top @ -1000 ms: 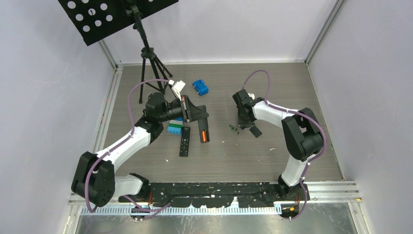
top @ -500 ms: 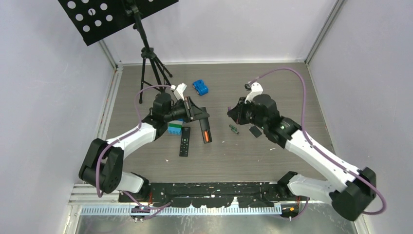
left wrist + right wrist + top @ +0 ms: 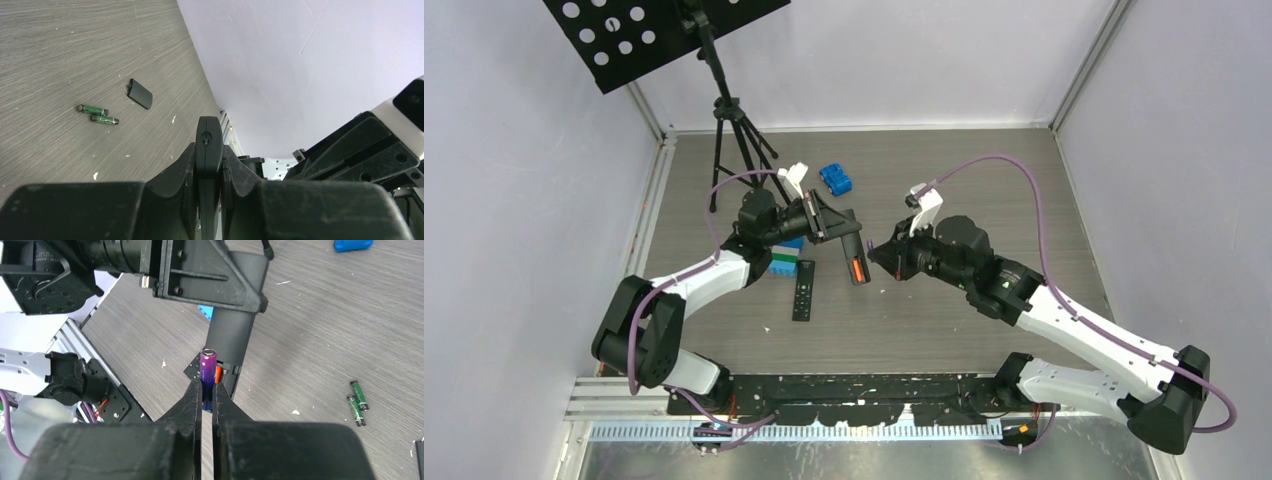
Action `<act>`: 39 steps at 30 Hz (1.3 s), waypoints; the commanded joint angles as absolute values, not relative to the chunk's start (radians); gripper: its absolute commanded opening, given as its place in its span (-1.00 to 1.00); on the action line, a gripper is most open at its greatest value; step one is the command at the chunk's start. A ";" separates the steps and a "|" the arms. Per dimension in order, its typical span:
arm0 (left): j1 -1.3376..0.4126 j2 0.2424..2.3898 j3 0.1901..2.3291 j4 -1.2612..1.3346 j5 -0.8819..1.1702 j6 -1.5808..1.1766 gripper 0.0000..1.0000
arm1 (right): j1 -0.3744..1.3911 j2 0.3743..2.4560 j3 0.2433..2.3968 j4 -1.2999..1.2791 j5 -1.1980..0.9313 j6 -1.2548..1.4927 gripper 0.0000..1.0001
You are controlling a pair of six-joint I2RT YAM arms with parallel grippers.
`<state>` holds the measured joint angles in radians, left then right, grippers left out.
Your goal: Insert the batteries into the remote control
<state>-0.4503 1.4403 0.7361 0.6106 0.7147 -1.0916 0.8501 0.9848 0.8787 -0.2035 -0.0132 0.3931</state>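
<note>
Gripping the remote control [image 3: 855,263], the left hand [image 3: 832,230] faces the right hand [image 3: 206,389], clenched on a purple battery [image 3: 208,363].

the lower end of the purple battery [image 3: 208,367] is buried between the right fingers [image 3: 192,400], and the orange battery [image 3: 218,372] behind it shows only as a sliver. the remote control [image 3: 208,145] is seen edge-on in the left wrist view, its lower length lost between the left fingers [image 3: 182,172]. the green batteries [image 3: 93,108] are too small for any markings to be read. the blue toy [image 3: 352,244] is cut off by the right wrist view's top edge.
</note>
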 commanded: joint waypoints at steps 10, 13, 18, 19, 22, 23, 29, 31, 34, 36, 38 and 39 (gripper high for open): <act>-0.454 1.455 0.724 0.710 0.621 -1.203 -1.00 | 0.917 1.151 1.089 -0.475 0.091 0.436 -0.93; -0.454 1.479 0.721 0.754 0.628 -1.236 -1.00 | 0.921 1.178 1.106 -0.495 0.140 0.439 -0.93; -0.454 1.493 0.717 0.781 0.634 -1.253 -1.00 | 0.922 1.210 1.127 -0.514 0.155 0.439 -0.92; -0.454 1.493 0.716 0.782 0.632 -1.253 -1.00 | 0.922 1.215 1.130 -0.516 0.152 0.437 -0.91; -0.454 1.488 0.715 0.781 0.628 -1.253 -1.00 | 0.923 1.224 1.133 -0.523 0.151 0.434 -0.87; -0.454 1.488 0.715 0.781 0.626 -1.253 -1.00 | 0.923 1.225 1.134 -0.528 0.151 0.432 -0.85; -0.454 1.491 0.718 0.781 0.624 -1.256 -1.00 | 0.923 1.227 1.132 -0.524 0.115 0.425 -0.80; -0.454 1.491 0.719 0.781 0.624 -1.256 -1.00 | 0.923 1.231 1.131 -0.527 0.113 0.426 -0.77; -0.454 1.491 0.721 0.781 0.624 -1.256 -1.00 | 0.924 1.230 1.126 -0.524 0.100 0.426 -0.73; -0.454 1.493 0.721 0.782 0.623 -1.257 -1.00 | 0.923 1.230 1.126 -0.523 0.090 0.425 -0.72; -0.454 1.491 0.721 0.783 0.623 -1.256 -1.00 | 0.924 1.234 1.127 -0.524 0.088 0.425 -0.68; -0.454 1.491 0.721 0.782 0.623 -1.256 -1.00 | 0.924 1.235 1.127 -0.524 0.087 0.426 -0.66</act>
<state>-0.4515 1.4994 0.7151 0.7078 0.6289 -1.2510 0.9173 1.2312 1.0882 -0.5365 0.1043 0.4267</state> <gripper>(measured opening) 0.183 0.164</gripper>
